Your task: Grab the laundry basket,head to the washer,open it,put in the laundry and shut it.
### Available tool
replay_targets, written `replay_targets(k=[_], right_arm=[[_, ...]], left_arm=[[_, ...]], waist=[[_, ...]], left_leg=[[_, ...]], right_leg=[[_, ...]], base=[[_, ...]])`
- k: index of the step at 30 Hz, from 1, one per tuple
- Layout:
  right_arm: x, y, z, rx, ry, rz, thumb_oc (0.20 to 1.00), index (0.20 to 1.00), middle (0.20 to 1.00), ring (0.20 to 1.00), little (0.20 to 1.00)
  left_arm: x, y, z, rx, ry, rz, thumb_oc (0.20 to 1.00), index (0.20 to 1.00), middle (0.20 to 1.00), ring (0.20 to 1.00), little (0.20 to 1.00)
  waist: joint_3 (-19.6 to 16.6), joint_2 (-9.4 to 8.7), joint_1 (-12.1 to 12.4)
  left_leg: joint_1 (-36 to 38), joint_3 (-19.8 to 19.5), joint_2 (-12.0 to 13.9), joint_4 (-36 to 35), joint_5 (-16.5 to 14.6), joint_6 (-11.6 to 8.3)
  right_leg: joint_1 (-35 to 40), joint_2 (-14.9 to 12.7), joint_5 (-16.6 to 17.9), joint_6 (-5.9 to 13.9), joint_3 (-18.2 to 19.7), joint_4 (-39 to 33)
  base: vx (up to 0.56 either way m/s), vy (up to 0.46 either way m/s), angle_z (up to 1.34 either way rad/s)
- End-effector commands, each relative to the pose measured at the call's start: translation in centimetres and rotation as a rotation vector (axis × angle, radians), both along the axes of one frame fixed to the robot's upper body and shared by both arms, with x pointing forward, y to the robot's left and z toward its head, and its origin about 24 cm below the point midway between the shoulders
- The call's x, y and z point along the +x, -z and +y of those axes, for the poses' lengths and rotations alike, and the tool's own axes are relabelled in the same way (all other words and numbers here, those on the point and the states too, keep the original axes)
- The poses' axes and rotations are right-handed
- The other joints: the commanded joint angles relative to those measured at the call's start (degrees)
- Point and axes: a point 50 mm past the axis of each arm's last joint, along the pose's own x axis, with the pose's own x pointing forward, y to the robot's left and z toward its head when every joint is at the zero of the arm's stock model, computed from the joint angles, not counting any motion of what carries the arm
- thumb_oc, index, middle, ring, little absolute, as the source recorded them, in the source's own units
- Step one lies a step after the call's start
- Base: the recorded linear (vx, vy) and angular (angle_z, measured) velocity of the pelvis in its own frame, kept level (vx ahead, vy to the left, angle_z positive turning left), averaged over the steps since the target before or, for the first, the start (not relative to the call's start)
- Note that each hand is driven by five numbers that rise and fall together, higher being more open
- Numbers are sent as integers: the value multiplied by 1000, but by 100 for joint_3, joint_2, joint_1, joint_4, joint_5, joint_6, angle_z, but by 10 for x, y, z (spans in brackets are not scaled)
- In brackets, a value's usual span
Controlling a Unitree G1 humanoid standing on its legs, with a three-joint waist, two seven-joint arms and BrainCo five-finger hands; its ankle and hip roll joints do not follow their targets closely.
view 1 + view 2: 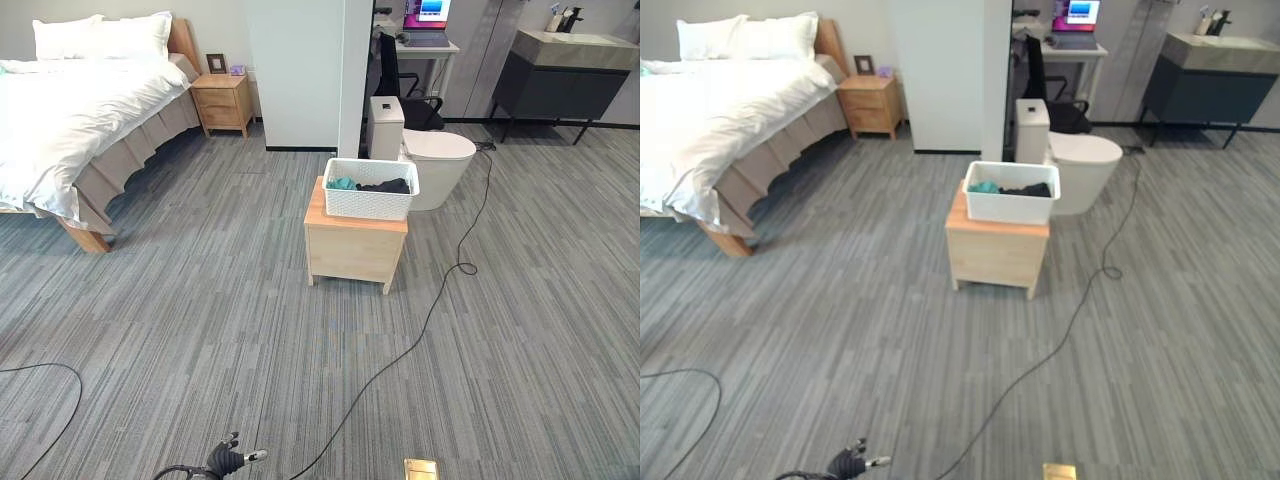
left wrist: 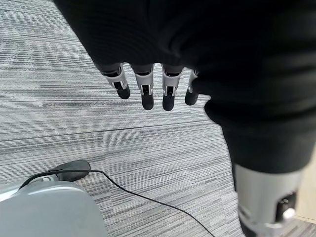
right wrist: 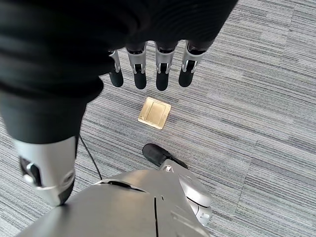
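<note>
The first step, fetching the laundry basket, has not begun: the basket sits on a small wooden cabinet, and both hands are well short of that cabinet. The left hand hangs with fingers straight and relaxed over the carpet, holding nothing; the right hand hangs the same way, empty, above a square brass floor plate.

The next move calls for walking up to the cabinet and bringing a hand to each end of the basket. A black cable trails over the floor just beside the cabinet and could catch a foot.

The basket is a white rectangular tub with perforated, lattice-like walls, probably plastic. In it lie crumpled clothes, teal and dark. The cabinet is pale boxy wood on short legs; behind it stands a smooth white rounded toilet. The floor is grey striped carpet.
</note>
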Motion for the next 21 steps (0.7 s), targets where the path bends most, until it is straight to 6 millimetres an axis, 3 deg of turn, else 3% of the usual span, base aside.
replay_targets(k=[1,9,14,15,17,18,19,21], right_arm=[[-7,2,1,0,-13,64,1000,1000,1000,1000,1000],[-4,1,-2,-2,4,47,1000,1000,1000,1000,1000],[0,-1,-6,-2,54,16,1000,1000,1000,1000,1000],[0,-1,-7,4,80,9,1000,1000,1000,1000,1000],[1,-2,-7,3,83,4,1000,1000,1000,1000,1000],[4,-2,-8,2,90,-9,1000,1000,1000,1000,1000],[11,-4,-13,-4,104,-34,1000,1000,1000,1000,1000],[20,-7,-16,-8,133,-74,1000,1000,1000,1000,1000]], left_arm=[[18,-5,6,-8,-42,-50,1000,1000,1000,1000,1000],[18,-5,7,-7,-54,-49,1000,1000,1000,1000,1000],[27,-9,9,2,-48,-77,1000,1000,1000,1000,1000],[29,-10,10,-2,-55,-88,1000,1000,1000,1000,1000],[30,-10,10,-4,-54,-90,1000,1000,1000,1000,1000],[32,-11,10,-5,-55,-98,1000,1000,1000,1000,1000],[38,-14,9,-18,-56,-120,1000,1000,1000,1000,1000],[39,-15,9,-18,-64,-130,1000,1000,1000,1000,1000]], waist=[[112,-235,-26],[151,-202,-32],[266,-223,-66],[400,-292,-57],[452,-302,-51],[564,-324,-40],[782,-328,20],[847,-372,8]], left_leg=[[-244,-233,129,-175,68,-83],[-297,-275,229,-175,140,-147],[-378,-389,416,-175,297,-237],[-543,-446,502,314,214,-277],[-653,-463,526,567,186,-276],[-966,-514,545,1097,251,-305],[-1610,-633,503,2207,740,-265],[-2138,-347,531,2988,849,-157]], right_leg=[[313,-382,-460,359,-240,51],[282,-283,-527,297,-243,51],[259,-51,-653,118,-88,51],[351,48,-702,-21,-14,51],[381,63,-728,-60,-32,51],[427,79,-745,-138,-81,76],[434,133,-832,-296,-167,257],[462,146,-933,-357,-266,277]], base=[[3,-62,0],[2,-55,0],[24,-130,3],[17,-118,3],[6,-122,9],[-22,-181,16],[-22,-201,22],[31,-128,24]])
